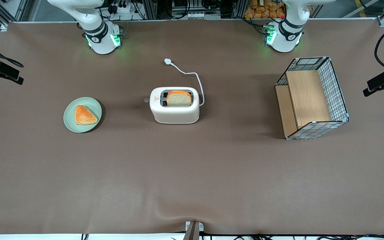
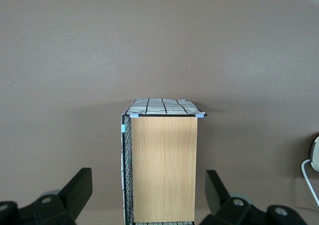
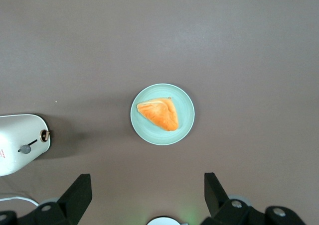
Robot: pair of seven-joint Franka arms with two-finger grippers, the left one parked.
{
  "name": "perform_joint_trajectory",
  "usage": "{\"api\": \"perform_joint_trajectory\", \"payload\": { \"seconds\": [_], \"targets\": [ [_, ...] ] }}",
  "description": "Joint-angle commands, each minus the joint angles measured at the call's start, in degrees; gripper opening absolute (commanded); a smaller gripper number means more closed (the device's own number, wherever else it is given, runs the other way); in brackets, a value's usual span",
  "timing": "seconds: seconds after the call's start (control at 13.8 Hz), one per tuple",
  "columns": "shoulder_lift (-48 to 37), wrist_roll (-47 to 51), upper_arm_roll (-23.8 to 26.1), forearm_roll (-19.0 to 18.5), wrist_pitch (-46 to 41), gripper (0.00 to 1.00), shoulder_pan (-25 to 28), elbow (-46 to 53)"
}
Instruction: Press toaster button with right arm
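Note:
The cream-white toaster [image 1: 174, 110] stands mid-table with a slice of bread [image 1: 178, 98] in one slot. Its small grey button [image 1: 146, 100] juts from the narrow end facing the working arm's end of the table. The right wrist view shows the toaster [image 3: 20, 140] end-on, with the grey button [image 3: 24, 148] on its slot. My right gripper [image 3: 148, 190] hangs high above the table, open and holding nothing, well apart from the toaster and roughly over the green plate [image 3: 187, 123]. Both arms' bases show in the front view.
A green plate [image 1: 68, 116] carrying a triangular pastry [image 1: 84, 115] lies between the toaster and the working arm's end of the table. The toaster's white cord and plug [image 1: 168, 61] trail toward the arm bases. A wire-and-wood basket [image 1: 312, 98] stands toward the parked arm's end.

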Motion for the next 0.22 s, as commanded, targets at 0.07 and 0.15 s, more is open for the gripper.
{"api": "perform_joint_trajectory", "payload": {
  "seconds": [0.07,0.15],
  "targets": [
    [0.59,-0.75,0.14,-1.15,-1.64,1.00,-0.25,1.93],
    [0.59,-0.75,0.14,-1.15,-1.65,1.00,-0.34,1.93]
  ]
}}
